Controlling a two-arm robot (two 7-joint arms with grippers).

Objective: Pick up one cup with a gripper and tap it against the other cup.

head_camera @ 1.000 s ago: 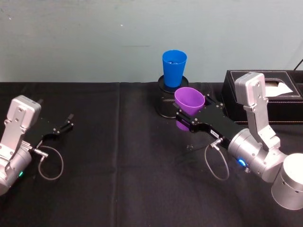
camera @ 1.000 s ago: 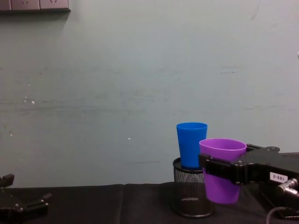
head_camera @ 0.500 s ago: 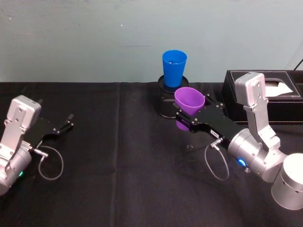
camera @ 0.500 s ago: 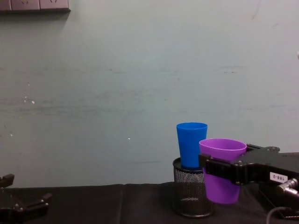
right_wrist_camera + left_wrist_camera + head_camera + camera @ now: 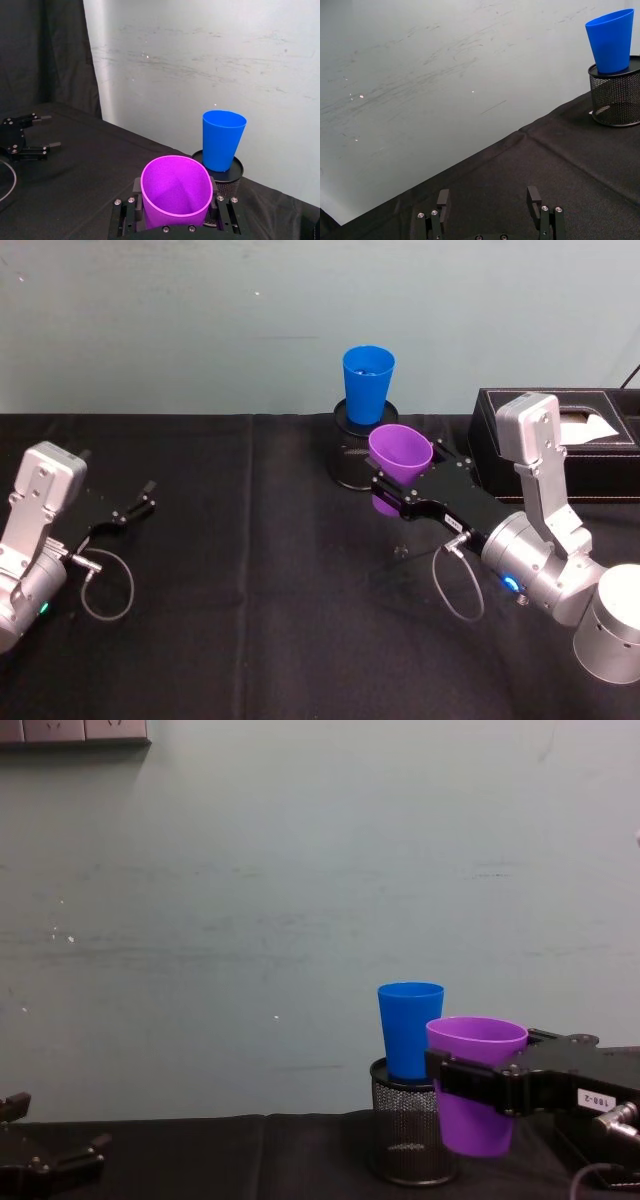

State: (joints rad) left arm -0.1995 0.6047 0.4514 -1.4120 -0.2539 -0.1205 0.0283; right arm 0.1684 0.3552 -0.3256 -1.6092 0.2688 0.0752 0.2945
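My right gripper is shut on the purple cup, holding it upright above the black tablecloth. The blue cup stands upright on top of a black mesh pen holder just behind and slightly left of the purple cup. In the head and right wrist views a small gap separates the two cups. My left gripper rests open at the far left, low over the cloth, with nothing in it.
A black tissue box sits at the back right, close behind my right arm. A pale wall runs right behind the table's far edge. Black cloth covers the table between the arms.
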